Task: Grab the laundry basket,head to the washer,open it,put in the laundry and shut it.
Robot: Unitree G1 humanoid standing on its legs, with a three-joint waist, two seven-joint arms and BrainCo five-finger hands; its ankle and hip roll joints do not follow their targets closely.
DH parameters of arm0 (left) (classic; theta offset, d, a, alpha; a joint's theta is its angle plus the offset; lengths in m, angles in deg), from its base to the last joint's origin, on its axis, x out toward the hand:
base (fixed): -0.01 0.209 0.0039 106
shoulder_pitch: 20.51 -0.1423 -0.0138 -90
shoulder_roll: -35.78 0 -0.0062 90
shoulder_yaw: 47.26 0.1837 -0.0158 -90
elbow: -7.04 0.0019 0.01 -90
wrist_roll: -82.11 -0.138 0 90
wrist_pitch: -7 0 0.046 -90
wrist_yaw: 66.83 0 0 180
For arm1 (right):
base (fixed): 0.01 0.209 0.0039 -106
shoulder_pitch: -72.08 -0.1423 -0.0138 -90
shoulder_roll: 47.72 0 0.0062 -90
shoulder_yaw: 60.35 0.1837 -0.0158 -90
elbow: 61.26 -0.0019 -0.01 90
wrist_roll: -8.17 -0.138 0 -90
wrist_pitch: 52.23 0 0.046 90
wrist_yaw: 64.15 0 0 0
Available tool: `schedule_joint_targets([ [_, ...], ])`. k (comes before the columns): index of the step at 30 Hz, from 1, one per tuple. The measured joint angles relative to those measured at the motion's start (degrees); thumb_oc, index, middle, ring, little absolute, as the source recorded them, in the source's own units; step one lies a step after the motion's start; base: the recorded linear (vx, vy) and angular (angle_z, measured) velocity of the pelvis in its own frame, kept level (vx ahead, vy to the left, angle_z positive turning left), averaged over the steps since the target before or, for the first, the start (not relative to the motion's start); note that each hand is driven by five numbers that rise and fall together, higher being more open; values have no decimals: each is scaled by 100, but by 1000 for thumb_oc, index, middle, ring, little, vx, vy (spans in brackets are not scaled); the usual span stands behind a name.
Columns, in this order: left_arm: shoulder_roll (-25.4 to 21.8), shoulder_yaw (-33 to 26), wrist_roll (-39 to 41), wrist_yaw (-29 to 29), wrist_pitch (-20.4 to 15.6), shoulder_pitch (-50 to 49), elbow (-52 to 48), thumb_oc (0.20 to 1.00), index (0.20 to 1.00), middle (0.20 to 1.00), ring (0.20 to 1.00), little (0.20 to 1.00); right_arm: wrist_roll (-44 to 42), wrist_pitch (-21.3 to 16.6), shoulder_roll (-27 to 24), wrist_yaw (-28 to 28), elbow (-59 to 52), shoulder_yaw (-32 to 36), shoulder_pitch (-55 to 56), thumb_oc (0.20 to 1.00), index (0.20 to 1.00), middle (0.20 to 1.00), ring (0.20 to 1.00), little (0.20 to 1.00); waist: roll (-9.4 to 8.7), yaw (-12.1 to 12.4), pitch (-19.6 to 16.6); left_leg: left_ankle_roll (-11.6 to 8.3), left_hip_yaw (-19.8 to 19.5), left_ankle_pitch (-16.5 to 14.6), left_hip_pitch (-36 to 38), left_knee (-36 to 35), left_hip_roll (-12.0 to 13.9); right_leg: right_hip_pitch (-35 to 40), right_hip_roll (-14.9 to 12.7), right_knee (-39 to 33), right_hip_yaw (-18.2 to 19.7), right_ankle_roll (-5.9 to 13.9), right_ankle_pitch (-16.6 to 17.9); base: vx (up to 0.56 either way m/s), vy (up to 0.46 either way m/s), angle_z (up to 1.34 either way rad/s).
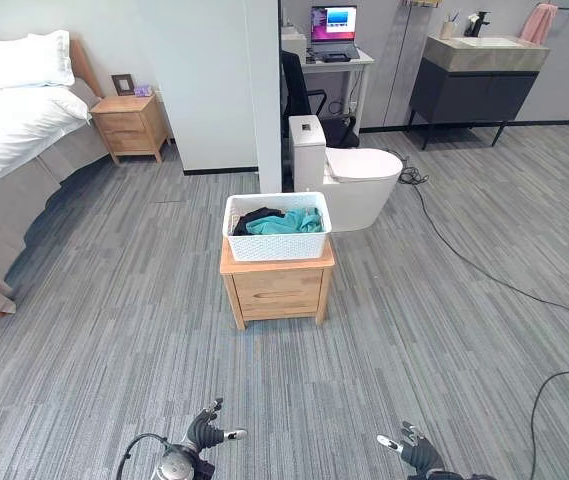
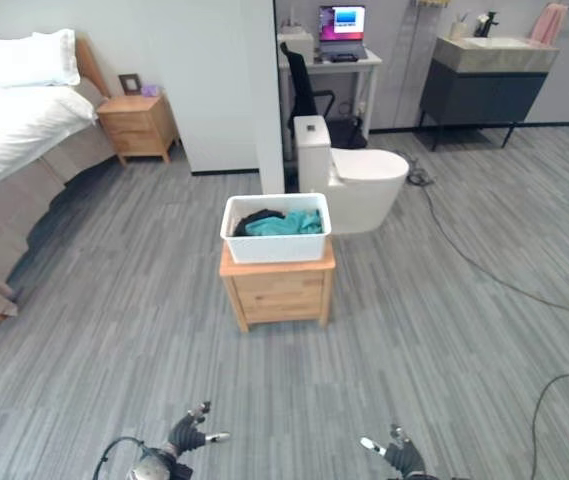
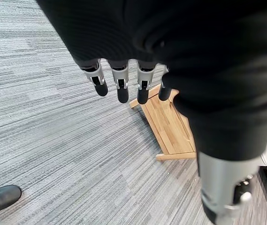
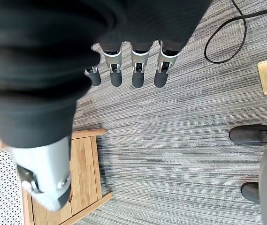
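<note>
Grey striped carpet [image 1: 114, 330] runs past a bed [image 1: 14, 130] and toilet [image 1: 359, 180]. The white perforated laundry basket [image 1: 276, 240], holding teal and dark clothes [image 1: 284, 221], sits on a small wooden nightstand [image 1: 276, 290]. Left hand [image 1: 204, 430] and right hand [image 1: 414, 452] hang low, fingers straight, empty.

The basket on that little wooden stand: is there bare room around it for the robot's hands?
Yes. Bare carpet borders the white laundry basket and wooden stand left, right and front. Behind it is crowded: the toilet sits close. The basket covers the stand's top.

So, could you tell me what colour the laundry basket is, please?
White, with a perforated wall; the laundry basket shows best in the left eye view.
</note>
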Motion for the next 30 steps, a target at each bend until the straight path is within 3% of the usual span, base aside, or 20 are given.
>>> schedule_joint_targets([
  [11, 0, 157, -48, -4, 2, 40, -40, 1000, 1000, 1000, 1000, 1000, 21, 2, -36, -24, -48, -5, -13, 1000, 1000, 1000, 1000, 1000, 24, -5, 52, -38, -97, 23, -73, 16, 7, -18, 16, 1, -76, 7, -6, -16, -1, 3],
  [16, -50, 461, -212, -12, 2, 383, -72, 1000, 1000, 1000, 1000, 1000, 20, 3, -153, -137, 44, -7, -400, 1000, 1000, 1000, 1000, 1000, 54, -14, 334, -53, -237, 30, -390, 236, -46, -319, -4, 189, -104, -17, 25, -43, 80, 3],
  [21, -69, 481, -453, -27, -5, 503, -65, 1000, 1000, 1000, 1000, 1000, 31, 2, -156, -135, 67, -36, -664, 1000, 1000, 1000, 1000, 1000, -38, 15, 493, -54, -129, 32, -469, 257, -86, -511, -44, 361, 18, 47, -5, -8, 139, -14],
  [24, -85, 510, -509, -56, -9, 650, 74, 1000, 1000, 1000, 1000, 1000, 121, 5, -147, -135, 125, -182, -867, 1000, 1000, 1000, 1000, 1000, -44, 59, 549, 165, -26, 37, -556, 294, -265, -806, -184, 698, 147, 184, -65, 11, 277, -20],
  [26, -271, 654, -804, -164, -7, 788, 142, 1000, 1000, 1000, 1000, 1000, 228, 13, -154, -123, 137, -305, -1053, 1000, 1000, 1000, 1000, 1000, -30, 129, 562, 324, 63, 36, -674, 307, -320, -1208, -202, 1245, 369, 326, -259, -22, 137, -35],
  [28, -573, 603, -955, -313, -6, 1050, 121, 1000, 1000, 1000, 1000, 1000, 240, 19, -146, -126, 7, -402, -1065, 1000, 1000, 1000, 1000, 1000, -104, 67, 677, 457, 66, 82, -759, 415, -547, -1693, -373, 2204, 642, 593, -516, 40, 171, 5],
  [29, -684, 611, -960, -396, -6, 1233, 245, 1000, 1000, 1000, 1000, 1000, 241, 20, -92, -129, 20, -404, -1069, 1000, 1000, 1000, 1000, 1000, -175, 68, 843, 607, 35, 23, -708, 494, -654, -2214, -365, 3420, 747, 706, -510, 209, 173, 16],
  [30, -689, 630, -964, -411, -5, 1240, 304, 1000, 1000, 1000, 1000, 1000, 475, 46, -117, -152, -66, -518, -999, 1000, 1000, 1000, 1000, 1000, -191, 47, 930, 758, 26, -82, -601, 591, -700, -2508, -358, 4142, 736, 790, -511, 289, 80, 13],
])
